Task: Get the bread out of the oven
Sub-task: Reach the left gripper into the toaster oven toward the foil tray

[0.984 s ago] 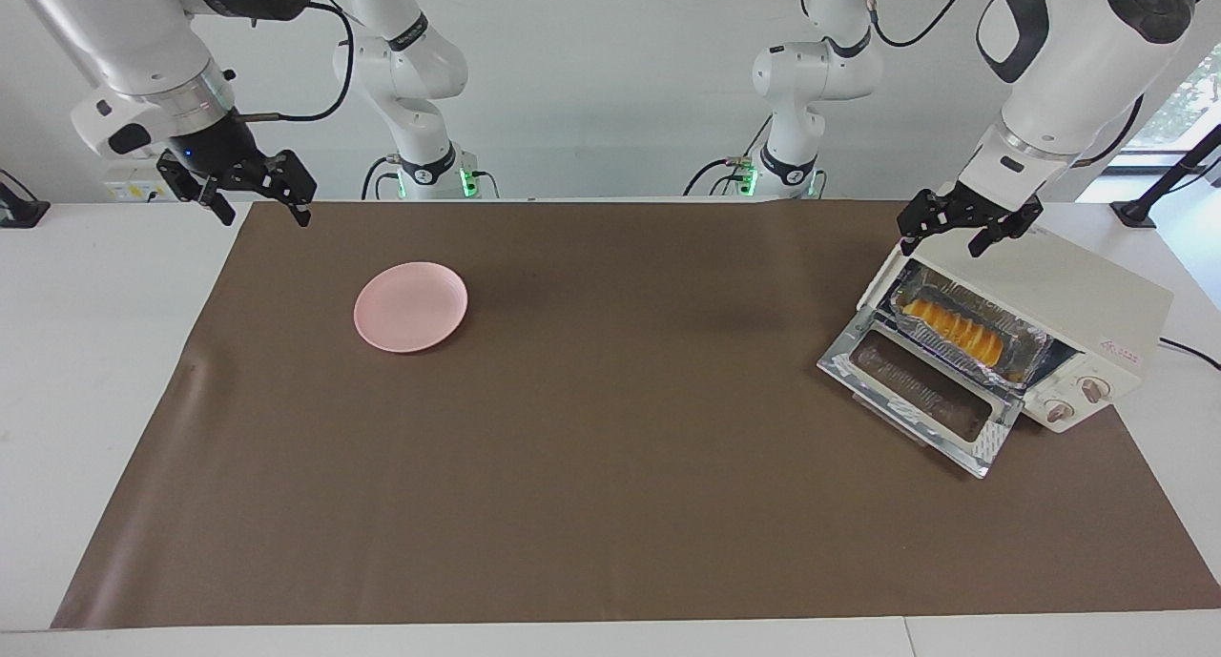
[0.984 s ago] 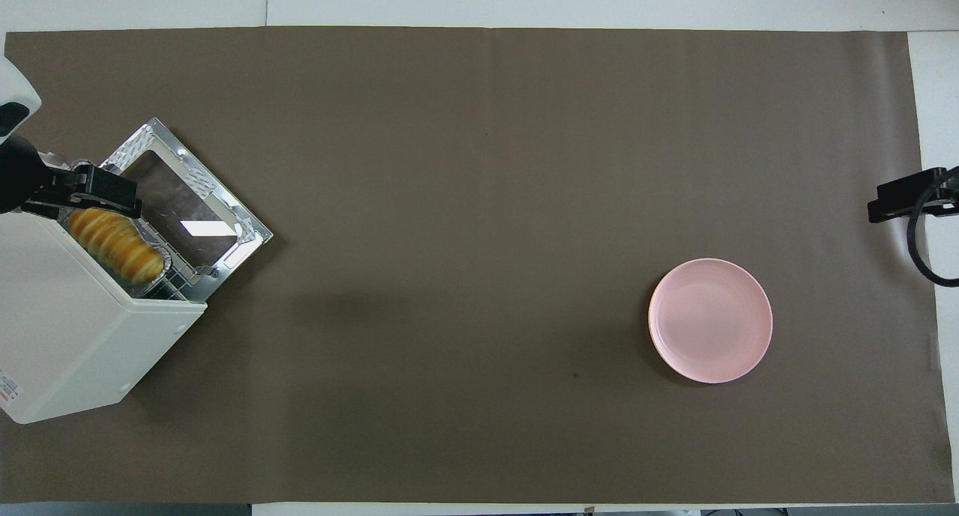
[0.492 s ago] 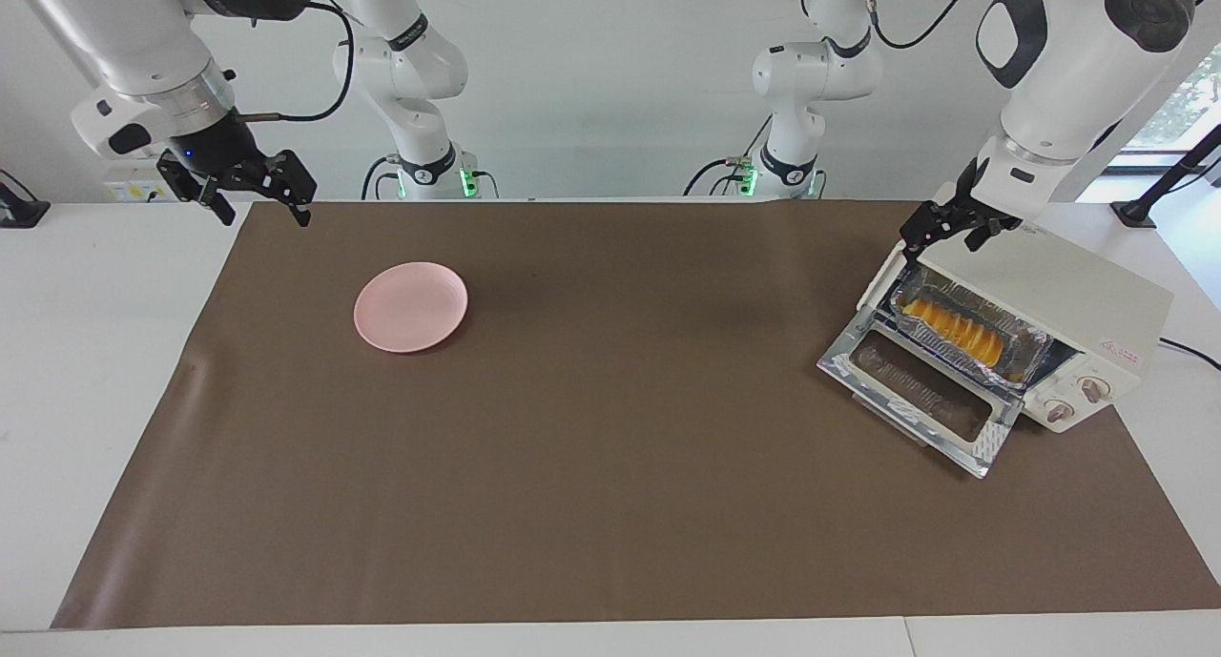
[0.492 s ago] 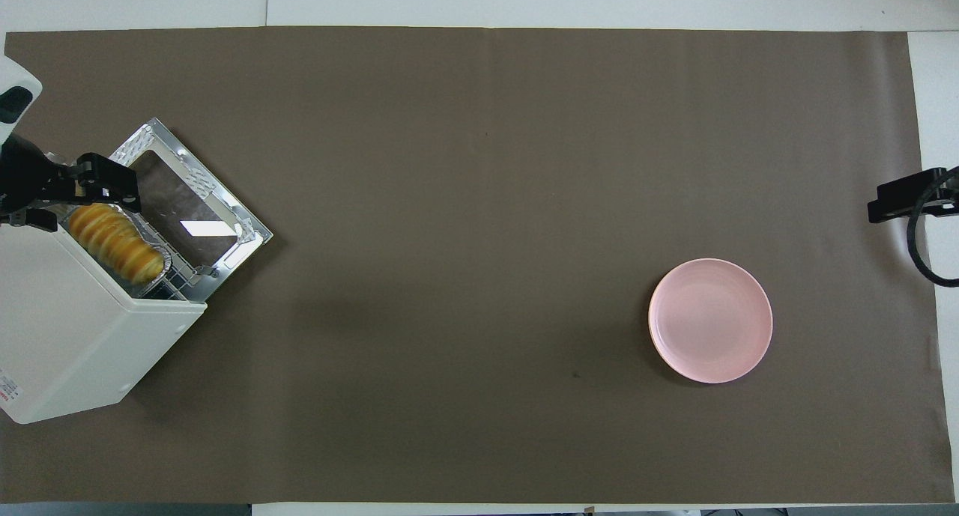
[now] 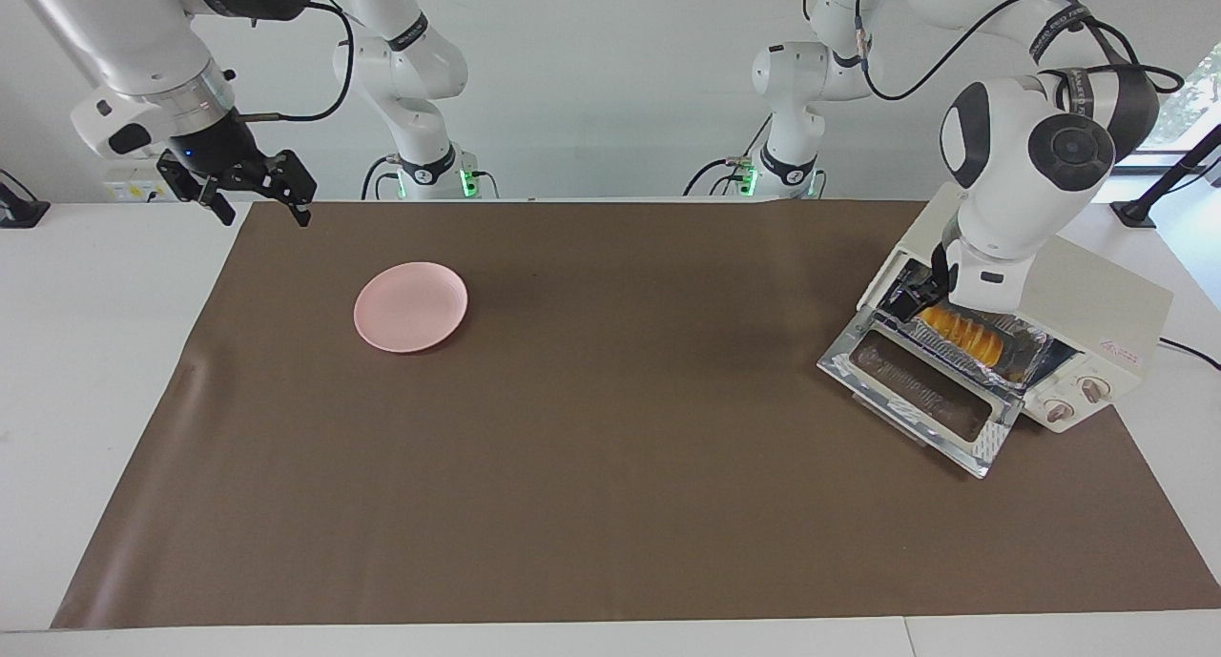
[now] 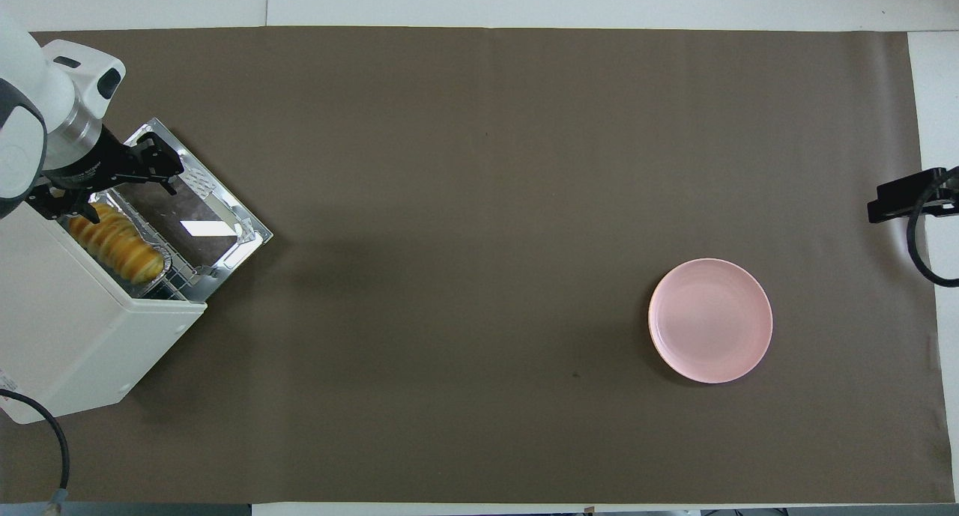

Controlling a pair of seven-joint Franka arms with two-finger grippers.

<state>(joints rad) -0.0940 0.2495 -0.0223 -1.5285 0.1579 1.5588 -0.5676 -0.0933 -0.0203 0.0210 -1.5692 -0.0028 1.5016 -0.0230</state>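
left gripper [image 5: 918, 299] sits at the oven [image 5: 1078, 299] mouth, jaws wide to straddle the bread [image 5: 963, 335], which lies in its foil tray [image 5: 1025, 352] on the rack, door down. right gripper [image 5: 250, 192] waits over the counter edge, jaws wide, near the pink plate [image 5: 411, 306].

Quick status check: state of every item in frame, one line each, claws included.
oven: standing at the left arm's end of the table, its door down.
oven door: folded down flat, fully open.
bread: not yet out, lying in the foil tray inside the oven.
foil tray: sitting on the oven rack.
pink plate: empty, flat on the mat.
left claw: open, at the oven mouth over the bread's end.
right claw: open, holding nothing, waiting.
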